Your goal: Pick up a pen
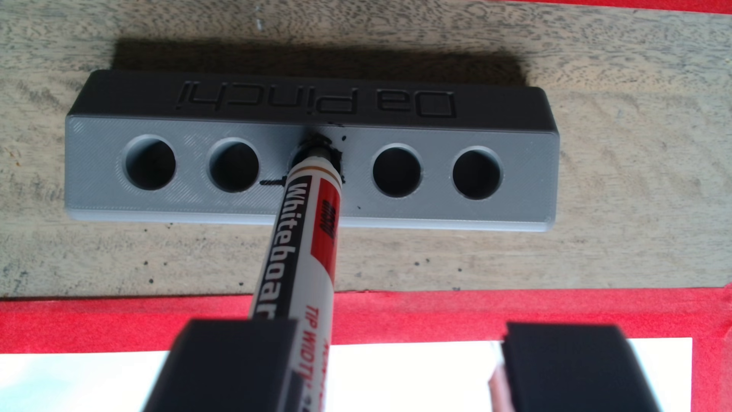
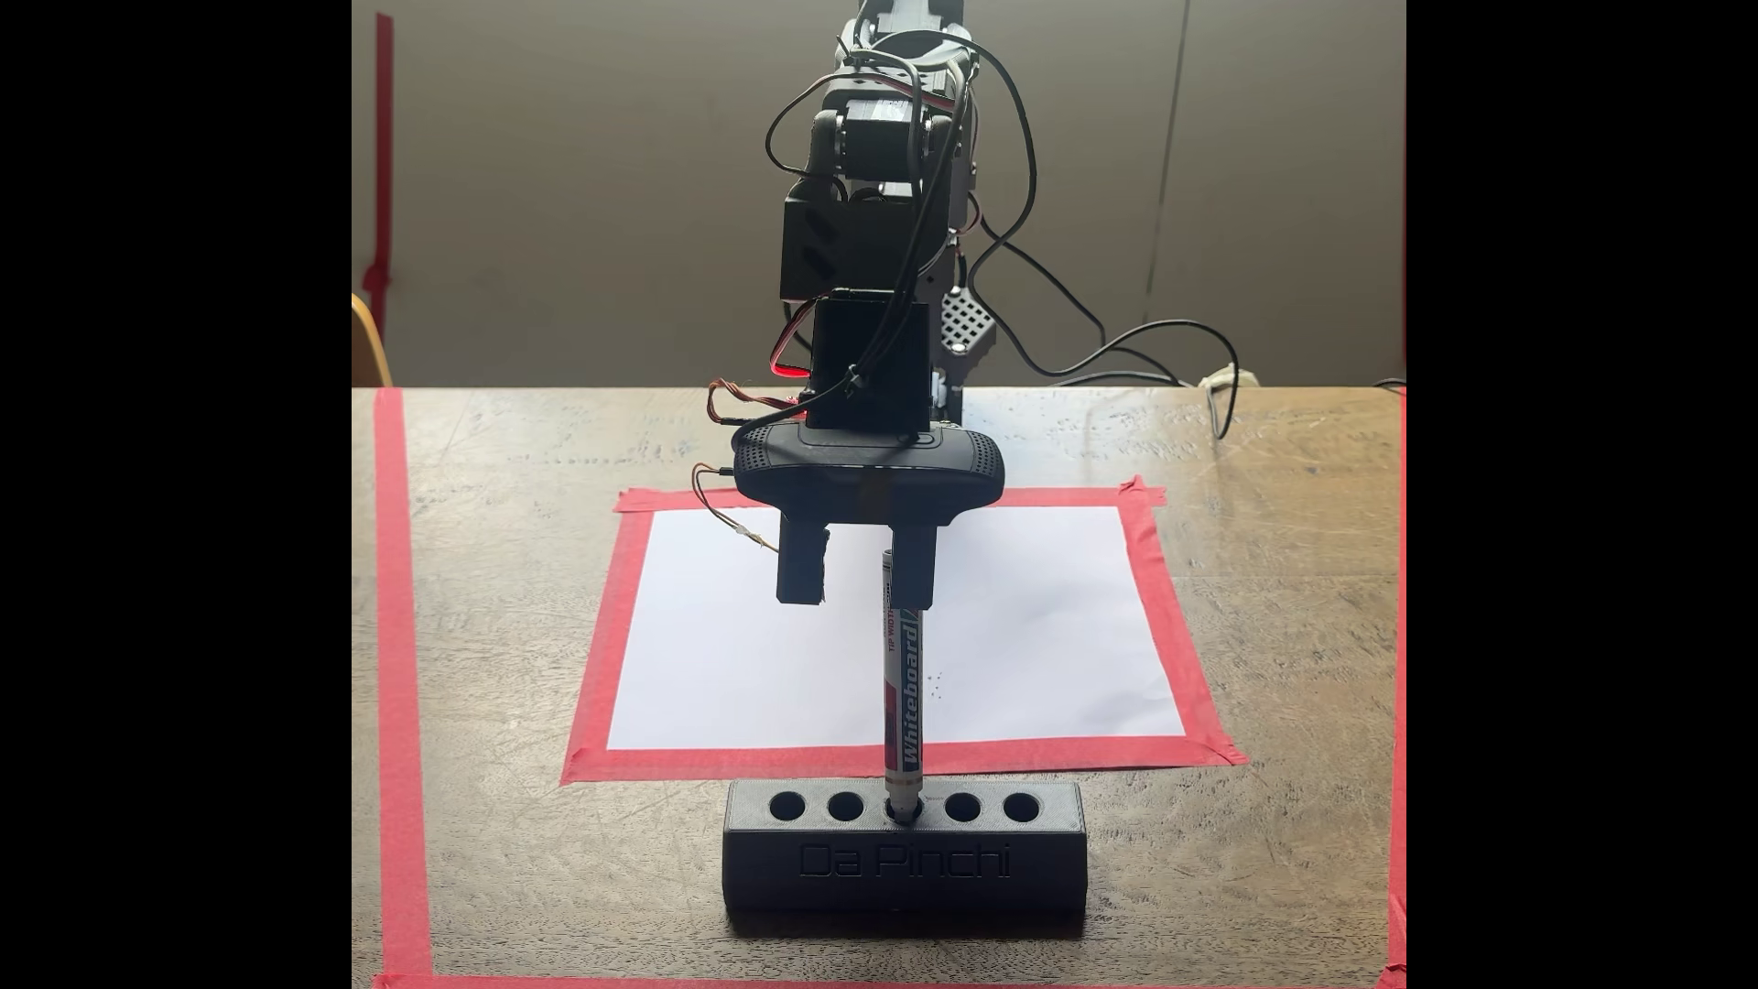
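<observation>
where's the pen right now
In the fixed view the pen stands upright, tip down in the middle of five holes of the black holder, its top beside one finger of the open gripper.

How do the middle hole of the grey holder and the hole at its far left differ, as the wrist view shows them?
The middle hole holds the pen, tip down; the far left hole holds nothing. Black ink smears ring the middle hole; the far left hole's rim is clean. Both are round, look about equally wide, and sit in one row on top of the holder. The gripper stands open, one finger beside the pen's upper part.
</observation>
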{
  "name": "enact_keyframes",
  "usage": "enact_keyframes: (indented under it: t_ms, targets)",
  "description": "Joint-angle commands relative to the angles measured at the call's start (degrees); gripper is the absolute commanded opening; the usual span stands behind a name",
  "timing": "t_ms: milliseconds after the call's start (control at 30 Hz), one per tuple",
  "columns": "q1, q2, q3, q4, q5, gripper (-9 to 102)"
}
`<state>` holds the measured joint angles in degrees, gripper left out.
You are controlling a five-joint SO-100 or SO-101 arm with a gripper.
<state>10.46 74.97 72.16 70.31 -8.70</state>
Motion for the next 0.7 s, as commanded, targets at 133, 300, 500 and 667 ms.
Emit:
enact_keyframes:
  t_ms: [133, 300, 500, 667]
  targets:
    - [-1.1, 2.2, -4.0, 1.1, 0.5, 102]
    - [-2.5, 2.2, -4.5, 1.1, 0.5, 102]
    - [-3.3, 2.2, -4.6, 1.2, 1.1, 102]
    - [-2.7, 2.1, -4.6, 1.5, 1.5, 102]
